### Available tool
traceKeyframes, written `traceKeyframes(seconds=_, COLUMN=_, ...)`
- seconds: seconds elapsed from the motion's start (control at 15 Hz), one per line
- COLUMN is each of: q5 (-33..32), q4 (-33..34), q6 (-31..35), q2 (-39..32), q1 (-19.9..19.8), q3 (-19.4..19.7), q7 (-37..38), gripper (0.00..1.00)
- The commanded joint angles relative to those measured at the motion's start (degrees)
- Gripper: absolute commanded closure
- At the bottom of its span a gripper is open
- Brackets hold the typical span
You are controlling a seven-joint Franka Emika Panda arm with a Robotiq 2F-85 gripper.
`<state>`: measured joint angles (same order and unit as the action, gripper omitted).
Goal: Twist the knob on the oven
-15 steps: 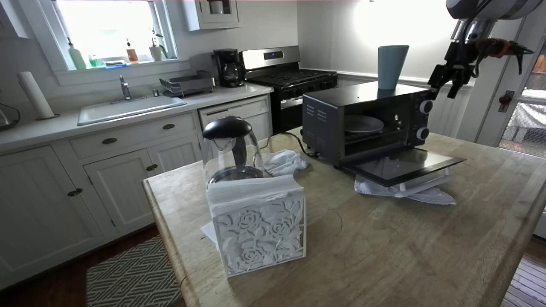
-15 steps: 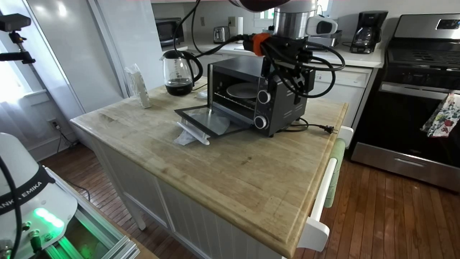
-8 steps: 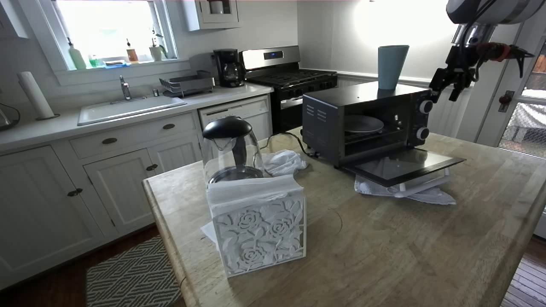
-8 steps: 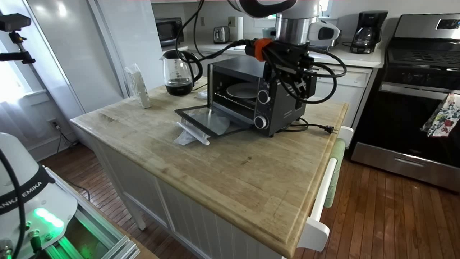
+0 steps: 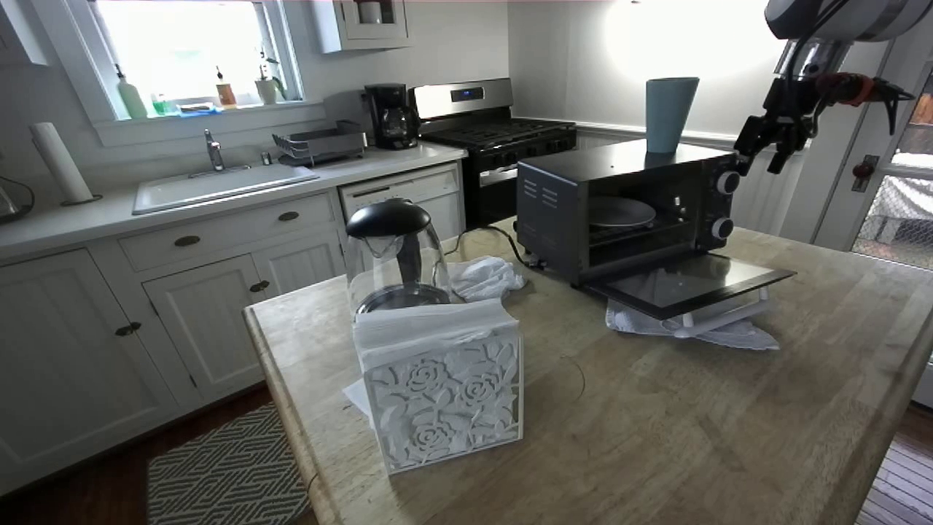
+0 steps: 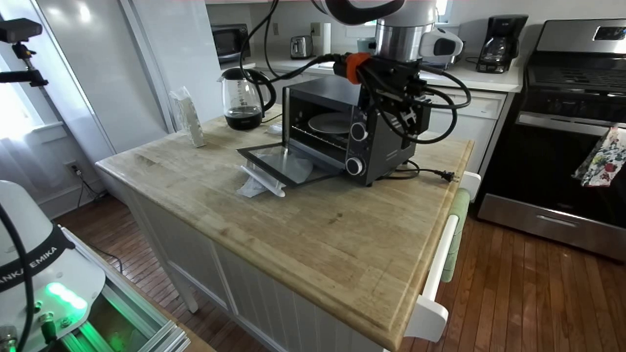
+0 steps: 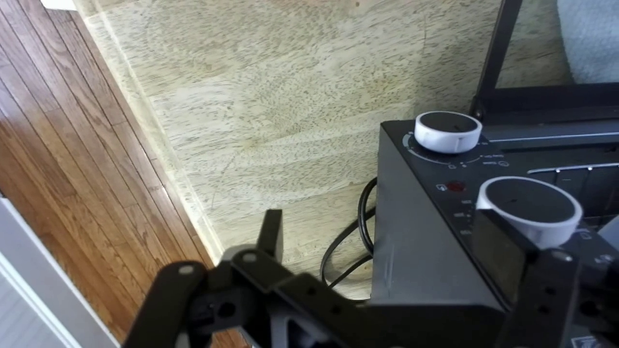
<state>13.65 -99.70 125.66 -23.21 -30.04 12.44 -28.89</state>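
The small black oven (image 5: 557,219) stands on the wooden table with its glass door (image 6: 288,164) folded down. Two white-rimmed knobs sit on its control strip, an upper knob (image 7: 529,200) and a lower knob (image 7: 447,131). My gripper (image 7: 387,234) is open, with nothing held between its fingers. In the wrist view one finger (image 7: 503,253) overlaps the near edge of the upper knob; whether they touch I cannot tell. The opposite finger (image 7: 272,234) hangs over the table, beyond the oven's side wall. In an exterior view the gripper (image 5: 758,164) is level with the upper knob.
A blue cup (image 5: 670,115) stands on top of the oven, and a plate (image 6: 330,123) lies inside. A power cord (image 6: 425,171) trails beside it. The glass kettle (image 6: 243,102) and a napkin holder (image 5: 444,401) are elsewhere on the table.
Over the last second my gripper has come down slightly beside the upper knob, mostly in the first half. It has stayed open, and the oven and door have not moved.
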Motion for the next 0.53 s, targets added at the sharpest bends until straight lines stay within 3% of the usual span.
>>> traceKeyframes(seconds=0.0, q5=2.5, q4=-3.4, q6=1.6, q2=3.7, q1=-1.1, q3=-0.9, q7=-4.0, gripper=0.0)
traceKeyframes(seconds=0.2, q5=2.7, q4=-5.9, q6=2.7, q2=6.2, q1=-0.6, q3=-0.4, q7=-5.6, gripper=0.0)
traceKeyframes(seconds=0.47, q5=1.6, q4=-7.2, q6=-2.3, q2=7.4, q1=0.4, q3=0.2, q7=-5.1, gripper=0.0)
